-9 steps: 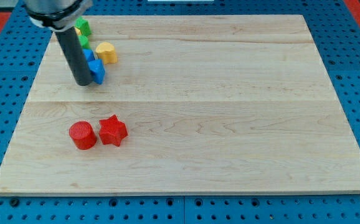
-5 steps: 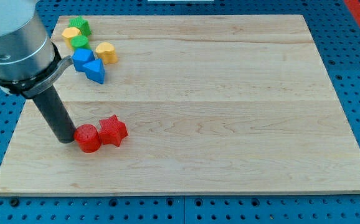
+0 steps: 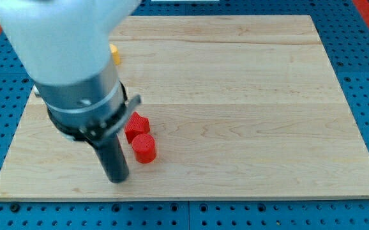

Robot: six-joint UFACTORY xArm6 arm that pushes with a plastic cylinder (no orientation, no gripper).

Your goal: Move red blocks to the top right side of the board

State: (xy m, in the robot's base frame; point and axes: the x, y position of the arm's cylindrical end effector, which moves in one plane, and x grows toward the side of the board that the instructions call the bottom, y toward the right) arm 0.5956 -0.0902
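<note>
Our tip, a bare rod with no pincer to open or close, rests just left of and below the red cylinder. The red star touches the cylinder from above, both low on the board. We should push up-right through both together, keeping the line centred so neither slips aside.

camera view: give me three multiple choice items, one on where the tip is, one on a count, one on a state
1. Where is my tip relative to the red cylinder?
A. to the view's lower left of it
B. to the view's upper right of it
C. at the board's top right corner

2. How many red blocks show?
A. one
B. two
C. four

3. How do the red cylinder and the red star stand to each other?
A. stacked
B. at opposite board edges
C. side by side, close together

Answers: 1 A, the rod ends left of and below the cylinder. 2 B, only the star and the cylinder are red. 3 C, both lie flat on the board, the star just above the cylinder.
</note>
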